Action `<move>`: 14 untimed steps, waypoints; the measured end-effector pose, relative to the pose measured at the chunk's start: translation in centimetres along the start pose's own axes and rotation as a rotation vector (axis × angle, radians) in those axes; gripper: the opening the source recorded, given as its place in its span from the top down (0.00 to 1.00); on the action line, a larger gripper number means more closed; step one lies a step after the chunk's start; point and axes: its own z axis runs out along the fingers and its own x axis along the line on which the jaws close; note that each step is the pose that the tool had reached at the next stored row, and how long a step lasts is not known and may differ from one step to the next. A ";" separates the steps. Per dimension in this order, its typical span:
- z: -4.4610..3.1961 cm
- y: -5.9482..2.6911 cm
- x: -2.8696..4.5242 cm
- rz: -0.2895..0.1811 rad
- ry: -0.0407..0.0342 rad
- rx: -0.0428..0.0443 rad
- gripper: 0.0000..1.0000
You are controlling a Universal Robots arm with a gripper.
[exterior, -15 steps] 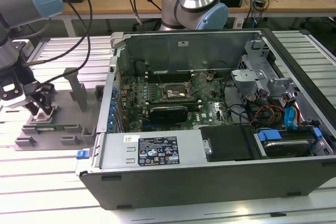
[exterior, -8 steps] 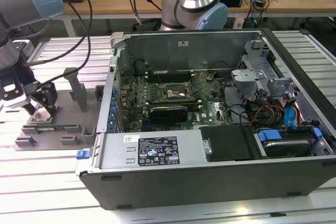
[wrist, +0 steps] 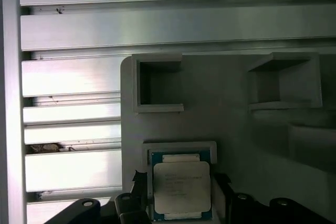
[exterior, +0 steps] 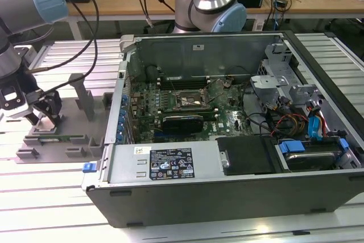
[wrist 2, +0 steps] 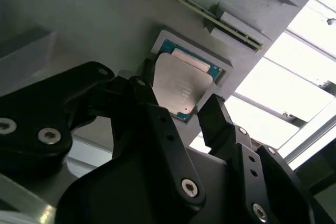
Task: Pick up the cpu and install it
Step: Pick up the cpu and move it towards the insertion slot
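The cpu point(wrist 2: 181, 90) lies flat in a shallow square recess of a grey holder point(wrist: 231, 108), silver lid up, with a green rim showing round it. Faint print marks the lid in both wrist views, too small to read. The jaws are down over it and stand apart, one black finger point(wrist 2: 216, 119) by each of two opposite edges; in the first wrist view the fingers point(wrist: 139, 183) flank the cpu point(wrist: 181, 187) closely, and whether they touch it cannot be told. It is not lifted. Beyond the recess the second wrist view shows a memory stick point(wrist 2: 199, 10) standing on edge in a slot of the holder. In the exterior view the arm point(exterior: 14, 61) reaches down to the holder point(exterior: 57, 140) on the slatted metal tabletop point(exterior: 57, 197), at the exterior view's left. Just beside it, toward the exterior view's right, an open case point(exterior: 227, 194) lies on its side with a motherboard point(exterior: 227, 119) inside and its socket point(exterior: 190, 102) near the middle, well apart from the cpu. A black label point(exterior: 170, 165) with white print and symbols sits on the case's near panel; the writing cannot be read.
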 end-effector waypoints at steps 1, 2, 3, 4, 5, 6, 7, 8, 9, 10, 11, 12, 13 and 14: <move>0.06 0.01 0.01 0.000 0.0000 0.0000 0.40; 0.09 0.02 0.01 0.000 0.0002 0.0002 0.40; 0.12 0.03 0.01 0.000 0.0001 0.0001 0.40; 0.18 0.05 0.01 0.000 -0.0001 0.0000 0.40; 0.25 0.06 0.01 0.000 -0.0002 -0.0001 0.40; 0.38 0.08 0.02 0.000 0.0000 -0.0001 0.40; 0.47 0.09 0.03 0.000 0.0001 0.0000 0.40; 0.47 0.09 0.03 0.000 0.0002 0.0001 0.40; 0.47 0.09 0.03 0.000 0.0002 0.0002 0.40; 0.48 0.10 0.03 0.000 0.0001 0.0000 0.40; 0.49 0.10 0.03 0.000 0.0000 0.0000 0.40; 0.49 0.10 0.03 0.000 0.0000 0.0000 0.40; 0.49 0.10 0.03 0.000 0.0000 0.0000 0.40; 0.49 0.10 0.03 0.000 0.0000 0.0000 0.40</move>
